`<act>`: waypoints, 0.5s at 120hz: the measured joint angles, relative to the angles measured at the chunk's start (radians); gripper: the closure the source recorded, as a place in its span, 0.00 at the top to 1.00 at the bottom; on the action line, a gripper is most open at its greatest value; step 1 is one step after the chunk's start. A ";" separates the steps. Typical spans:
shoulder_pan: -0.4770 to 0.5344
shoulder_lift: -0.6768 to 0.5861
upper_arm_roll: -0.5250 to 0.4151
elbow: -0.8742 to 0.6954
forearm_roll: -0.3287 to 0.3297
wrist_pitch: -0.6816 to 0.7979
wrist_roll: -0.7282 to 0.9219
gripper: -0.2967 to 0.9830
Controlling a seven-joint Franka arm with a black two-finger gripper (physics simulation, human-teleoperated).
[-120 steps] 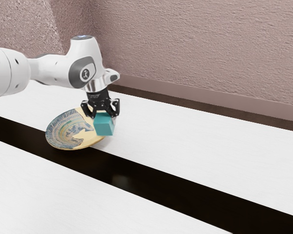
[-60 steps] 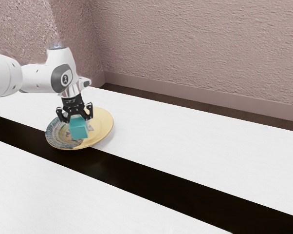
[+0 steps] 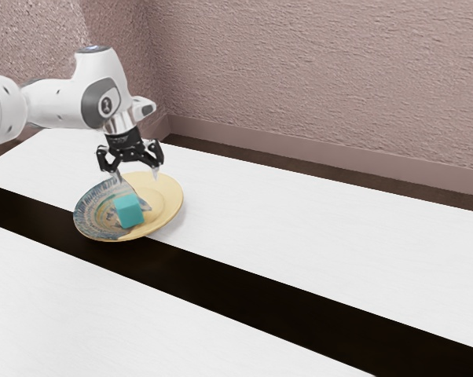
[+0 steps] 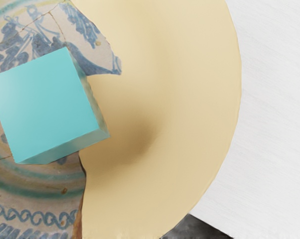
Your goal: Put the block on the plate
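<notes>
Teal block (image 3: 129, 211), newly released, lies inside the rim of the plate (image 3: 168, 200). Fingers (image 3: 155, 154) spread above, clear; placement looks done, retreat left.

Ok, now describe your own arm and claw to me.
My arm is white with smooth, rounded sections, and near the wrist a dark gray patch bears a round emblem. The claw is black and two-fingered, with angular, jointed links.

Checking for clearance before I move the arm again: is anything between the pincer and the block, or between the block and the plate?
Nothing visible in either gap. The open pincer hangs above the block, with clear space between, and the block appears to rest directly on the plate.
</notes>
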 joint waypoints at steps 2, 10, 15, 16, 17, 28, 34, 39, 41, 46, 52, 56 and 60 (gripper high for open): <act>-0.006 -0.003 0.000 0.001 0.001 -0.002 0.005 0.75; -0.033 -0.015 0.000 0.005 0.004 -0.011 0.032 0.75; -0.048 -0.021 0.002 0.009 0.006 -0.019 0.055 0.76; -0.051 -0.022 0.002 0.010 0.006 -0.020 0.060 0.76; -0.054 -0.023 0.002 0.011 0.006 -0.022 0.065 0.76; -0.092 -0.040 0.006 0.038 0.008 -0.056 0.135 0.76; -0.114 -0.049 0.004 0.057 0.032 -0.083 0.176 0.76; -0.130 -0.056 -0.001 0.074 0.050 -0.111 0.214 0.76; -0.135 -0.058 -0.003 0.079 0.056 -0.122 0.229 0.76; -0.142 -0.066 -0.012 0.087 0.067 -0.147 0.265 0.76; -0.147 -0.074 -0.025 0.097 0.084 -0.178 0.307 0.77; -0.149 -0.076 -0.029 0.112 0.094 -0.197 0.334 0.77; -0.150 -0.078 -0.032 0.125 0.102 -0.216 0.360 0.77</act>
